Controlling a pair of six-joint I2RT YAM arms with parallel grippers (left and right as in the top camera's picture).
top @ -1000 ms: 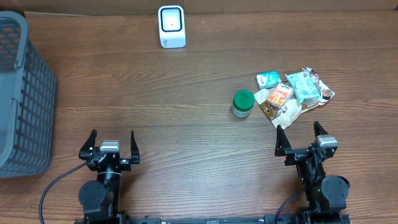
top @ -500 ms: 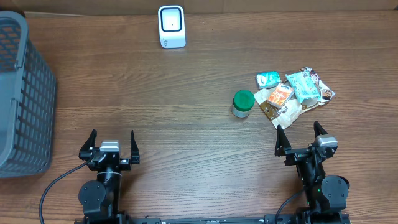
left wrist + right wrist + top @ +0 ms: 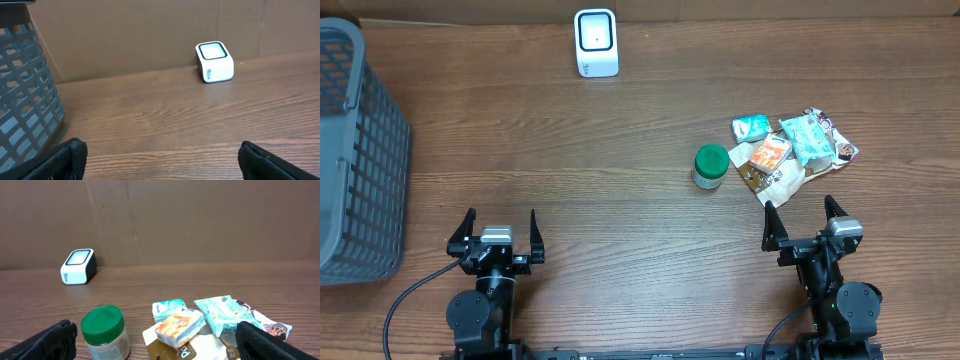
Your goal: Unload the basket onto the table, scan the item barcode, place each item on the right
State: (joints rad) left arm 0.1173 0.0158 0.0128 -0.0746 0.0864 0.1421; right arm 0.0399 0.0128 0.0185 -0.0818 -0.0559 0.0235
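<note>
White scanner (image 3: 596,42); green-lidded jar (image 3: 710,166); orange packet (image 3: 771,153); grey lattice basket (image 3: 360,150); brown woodgrain table (image 3: 570,170).

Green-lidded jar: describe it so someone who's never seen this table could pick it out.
On the wooden table, look right of centre to the heap of snack packets. Just left of that heap stands the jar. It is the only upright round container, with a green lid; its neighbours are flat wrappers.

scanner (image 3: 596,42) 1 | basket (image 3: 370,170) 1 | jar (image 3: 710,166) 1 | snack packets (image 3: 807,138) about 5
</note>
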